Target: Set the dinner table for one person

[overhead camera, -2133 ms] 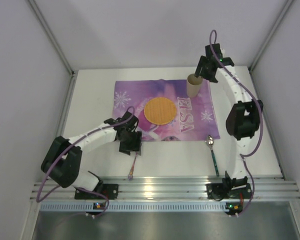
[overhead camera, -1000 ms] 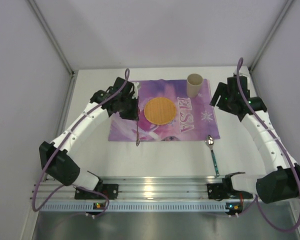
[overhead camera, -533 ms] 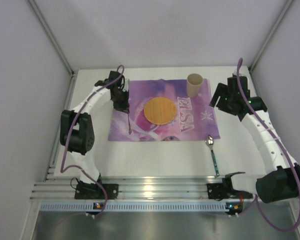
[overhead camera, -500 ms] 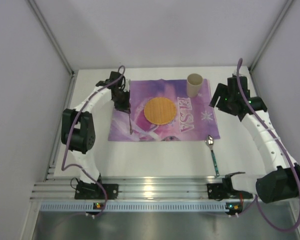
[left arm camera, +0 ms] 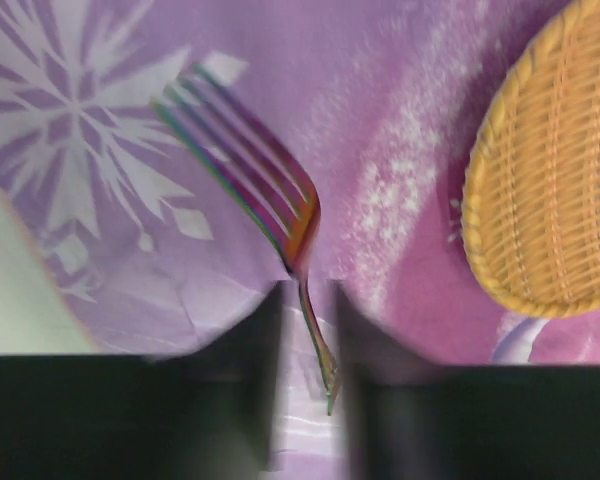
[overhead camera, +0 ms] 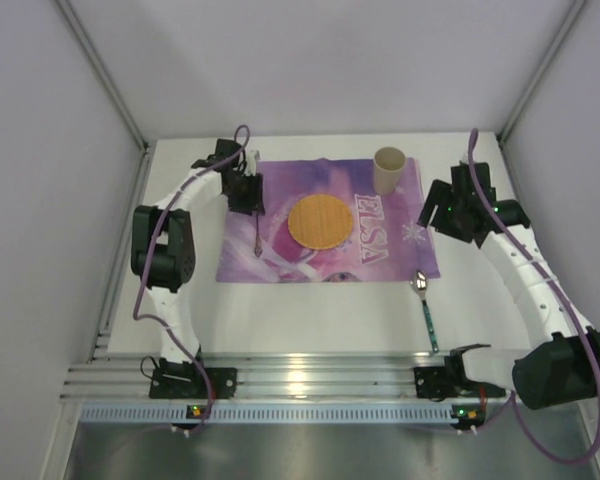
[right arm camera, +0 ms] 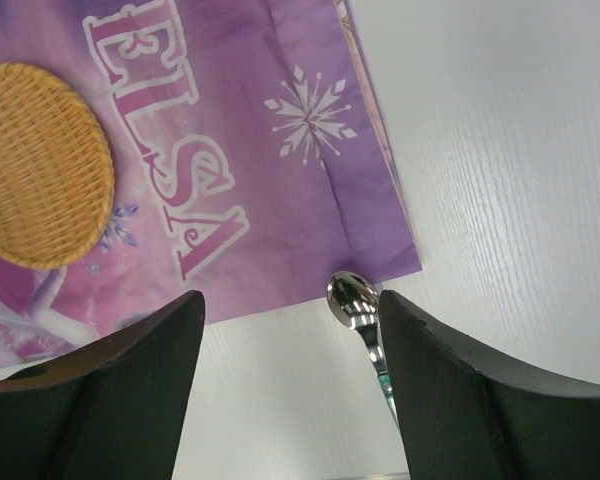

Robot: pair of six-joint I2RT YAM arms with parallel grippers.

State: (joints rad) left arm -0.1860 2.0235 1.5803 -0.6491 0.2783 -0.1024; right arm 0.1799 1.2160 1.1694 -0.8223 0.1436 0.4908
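My left jaws are opening around the fork's handle, tines over the purple mat (overhead camera: 390, 255), left of the wicker plate (overhead camera: 319, 221). My right jaws gape empty above the spoon (right arm camera: 350, 297) on the white desk (overhead camera: 330, 320).

The top view looked down from above and behind the arm bases (overhead camera: 190, 380) onto the whole counter (overhead camera: 310, 310). The left wrist view sat close over the left part of the placemat (left arm camera: 400, 120); the right wrist view, farther off, faced its lower right corner. All 3 shared the woven disc (overhead camera: 319, 221).
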